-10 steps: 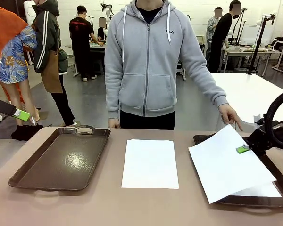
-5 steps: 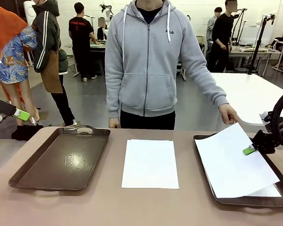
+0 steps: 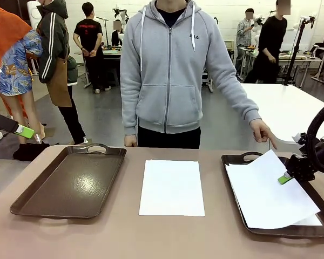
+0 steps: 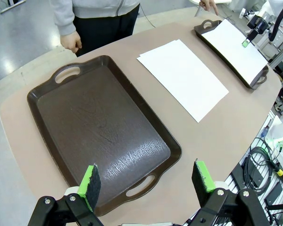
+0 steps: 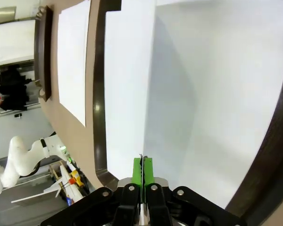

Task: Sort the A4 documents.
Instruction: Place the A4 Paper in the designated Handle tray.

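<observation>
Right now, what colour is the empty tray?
The tray is dark brown, best seen in the left wrist view.

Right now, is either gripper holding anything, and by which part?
Right gripper pinches a paper sheet by its right-hand edge, over the right tray. Left gripper is open, empty.

The front view looks low across the table (image 3: 124,232) from the robot's side, facing a person (image 3: 167,81) at the far edge. The left wrist view looks down from high over the left tray (image 4: 99,122). The right wrist view skims close along the top sheet (image 5: 217,94) in the right tray (image 5: 100,94). All three share the middle sheet (image 3: 171,187).
</observation>
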Controlling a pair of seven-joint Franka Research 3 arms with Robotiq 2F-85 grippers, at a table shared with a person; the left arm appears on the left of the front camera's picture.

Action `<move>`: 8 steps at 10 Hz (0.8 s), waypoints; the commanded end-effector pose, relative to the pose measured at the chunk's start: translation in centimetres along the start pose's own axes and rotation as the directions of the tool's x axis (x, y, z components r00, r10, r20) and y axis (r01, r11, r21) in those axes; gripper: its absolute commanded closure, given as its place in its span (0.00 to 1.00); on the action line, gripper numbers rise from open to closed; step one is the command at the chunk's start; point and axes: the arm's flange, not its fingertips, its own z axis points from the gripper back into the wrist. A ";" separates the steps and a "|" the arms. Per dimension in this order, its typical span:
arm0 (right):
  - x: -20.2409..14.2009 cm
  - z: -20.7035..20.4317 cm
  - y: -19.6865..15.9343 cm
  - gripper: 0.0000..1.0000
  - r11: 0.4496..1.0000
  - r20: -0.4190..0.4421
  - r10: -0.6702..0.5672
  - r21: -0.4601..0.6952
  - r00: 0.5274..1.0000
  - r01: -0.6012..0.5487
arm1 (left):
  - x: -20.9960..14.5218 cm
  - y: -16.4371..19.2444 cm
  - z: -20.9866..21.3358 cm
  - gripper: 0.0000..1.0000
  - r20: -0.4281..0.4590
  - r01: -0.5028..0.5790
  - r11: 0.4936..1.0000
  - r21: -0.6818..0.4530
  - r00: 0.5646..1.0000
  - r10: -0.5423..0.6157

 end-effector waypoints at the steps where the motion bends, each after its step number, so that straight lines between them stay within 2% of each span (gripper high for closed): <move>1: 0.0 0.5 -0.3 0.99 0.998 0.021 -0.034 -0.059 0.999 0.035 | -0.1 0.2 -0.1 0.00 0.010 0.009 1.000 -0.011 1.000 -0.009; 4: -0.2 0.4 -1.0 0.99 0.994 0.050 -0.069 -0.077 0.996 0.073 | -0.1 0.2 -0.1 0.00 0.010 0.009 1.000 -0.011 1.000 -0.009; 8: 0.3 0.4 -1.4 0.99 0.990 0.034 -0.077 -0.112 0.996 0.080 | -0.1 0.2 -0.1 0.00 0.010 0.009 1.000 -0.011 1.000 -0.009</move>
